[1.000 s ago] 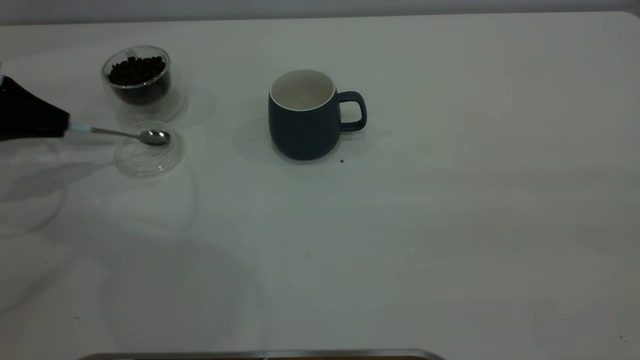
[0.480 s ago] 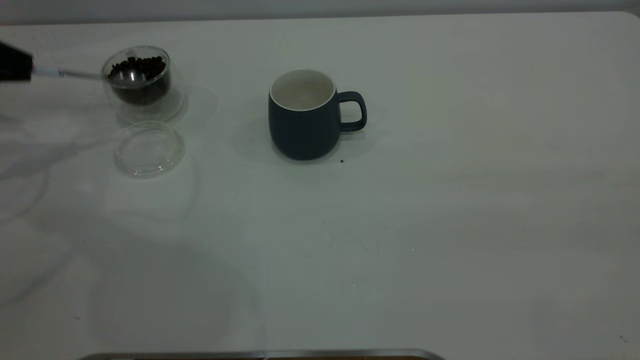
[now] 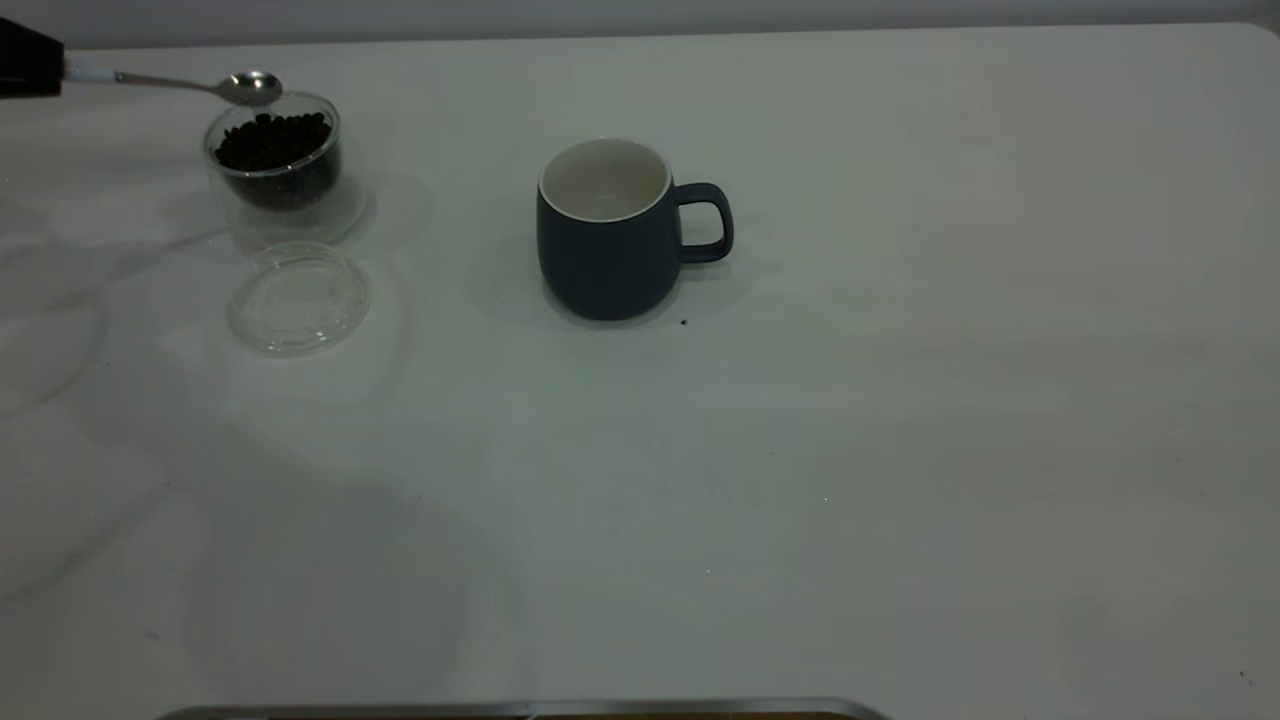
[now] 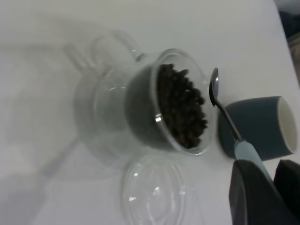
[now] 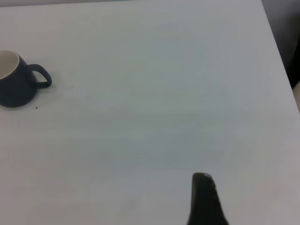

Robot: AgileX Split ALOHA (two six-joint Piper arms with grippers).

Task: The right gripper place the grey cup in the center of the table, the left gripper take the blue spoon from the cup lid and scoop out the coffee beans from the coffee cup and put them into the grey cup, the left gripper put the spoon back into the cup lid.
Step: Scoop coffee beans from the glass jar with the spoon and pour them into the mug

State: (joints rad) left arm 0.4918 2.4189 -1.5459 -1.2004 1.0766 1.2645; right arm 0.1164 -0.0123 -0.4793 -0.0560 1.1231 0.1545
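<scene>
Obstacles cluster at table (image 3: 900, 450) far left: coffee cup (image 3: 275, 165) with cup lid (image 3: 298, 298) just in front, nearly touching. Grey cup (image 3: 610, 235) stands alone mid-table, handle pointing right. Wide open gap between coffee cup and grey cup; right half and whole front of table free.

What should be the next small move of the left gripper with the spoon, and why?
Probably lower the blue spoon into the coffee beans. The left gripper holds it just above the rim of the coffee cup, its bowl looks empty, and the grey cup holds no beans.
</scene>
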